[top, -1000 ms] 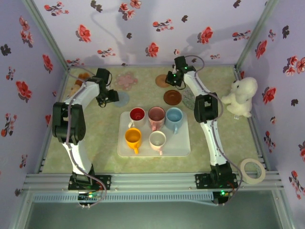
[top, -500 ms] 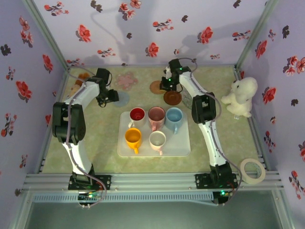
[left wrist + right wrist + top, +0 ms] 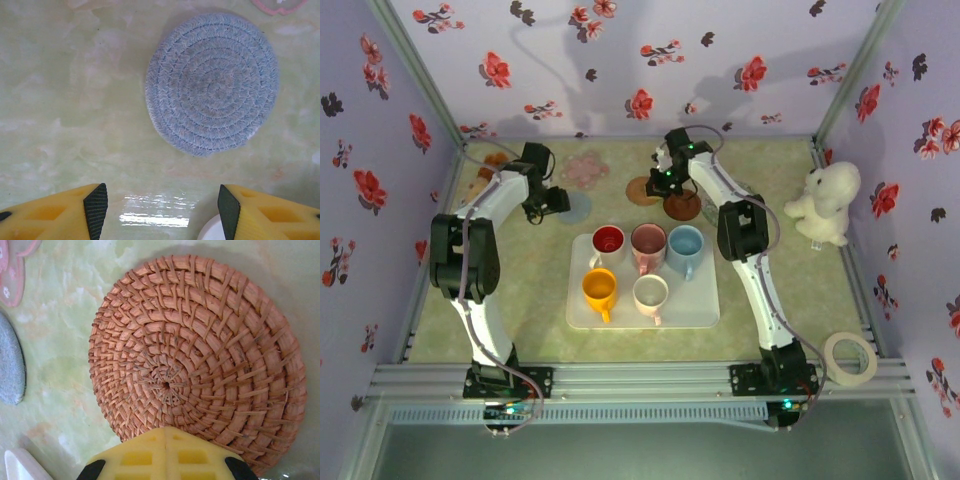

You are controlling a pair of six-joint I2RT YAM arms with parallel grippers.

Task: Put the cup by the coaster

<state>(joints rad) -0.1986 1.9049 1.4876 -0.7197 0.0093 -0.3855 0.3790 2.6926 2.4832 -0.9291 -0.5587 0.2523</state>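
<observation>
Five ceramic cups (image 3: 648,243) on the white tray (image 3: 705,305), none lifted yet. Dragged over the last second: orange woven rattan coaster (image 3: 195,370), leftward toward the tray, under the pinched-shut right gripper (image 3: 165,462). Spread wide above the blue rope coaster (image 3: 212,85), unmoved: left gripper (image 3: 162,205). Probably arranging the target; cup pickup pending.

cups (image 3: 648,240) crowd the tray (image 3: 705,300); table (image 3: 535,300) left of it free.
</observation>
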